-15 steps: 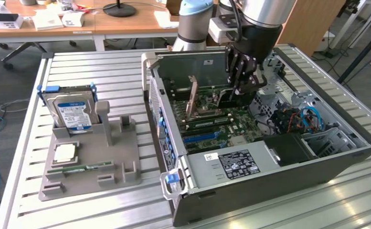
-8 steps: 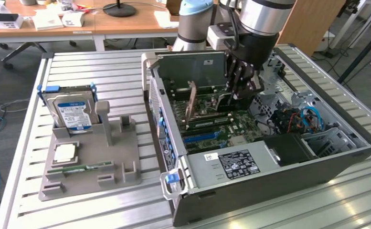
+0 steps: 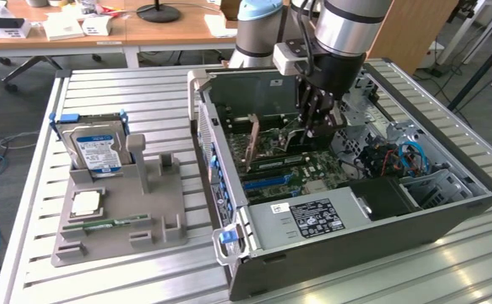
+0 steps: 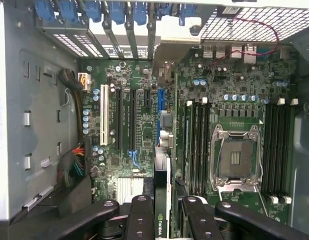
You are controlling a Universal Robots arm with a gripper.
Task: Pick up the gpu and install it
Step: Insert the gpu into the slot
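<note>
Black-fingered hand [image 4: 167,210] narrowed around thin dark upright circuit card [image 4: 160,226], seemingly gripping it over green motherboard [image 4: 144,131] inside grey metal computer case [image 3: 356,253].

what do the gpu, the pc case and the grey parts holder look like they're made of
gpu: mostly black plastic, matte, with a printed logo.
pc case: thin sheet metal, dull grey, judging by punched tabs and perforated grille.
parts holder: probably matte grey plastic, given its blocky one-piece posts; hard to confirm.
</note>
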